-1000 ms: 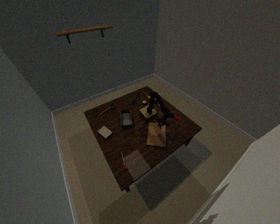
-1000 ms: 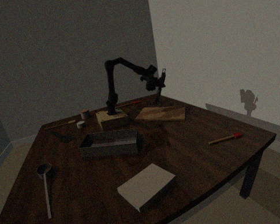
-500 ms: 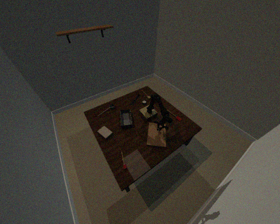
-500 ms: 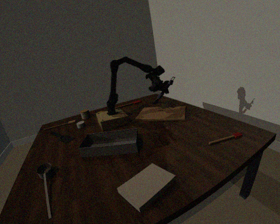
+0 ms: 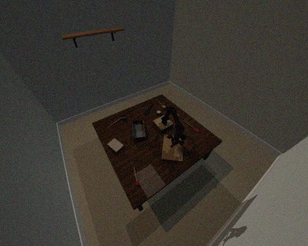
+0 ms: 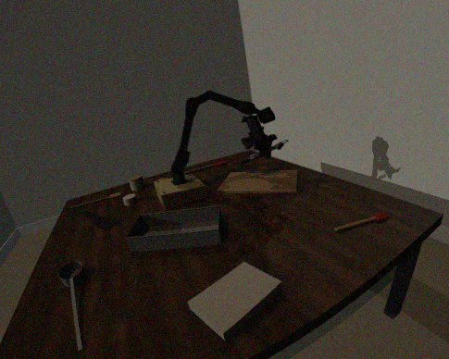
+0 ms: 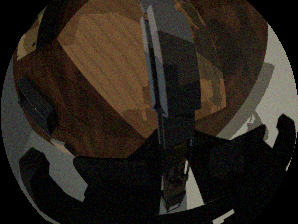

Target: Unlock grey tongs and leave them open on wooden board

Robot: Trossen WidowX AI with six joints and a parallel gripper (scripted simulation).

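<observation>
The gripper is shut on the grey tongs, in the air above the wooden board. The tongs lie aslant in the exterior view, the left end lower than the right end. In the wrist view their broad grey arms reach up the picture over the board and look close together; whether the lock is off cannot be told. The wooden board lies flat on the table, with shadows across it. The roasting tin stands away from the tongs, nothing across it.
A white block lies in front of the tin in the exterior view. A ladle and red-headed spatulas lie near the table edges. A small white pot stands near the arm's base.
</observation>
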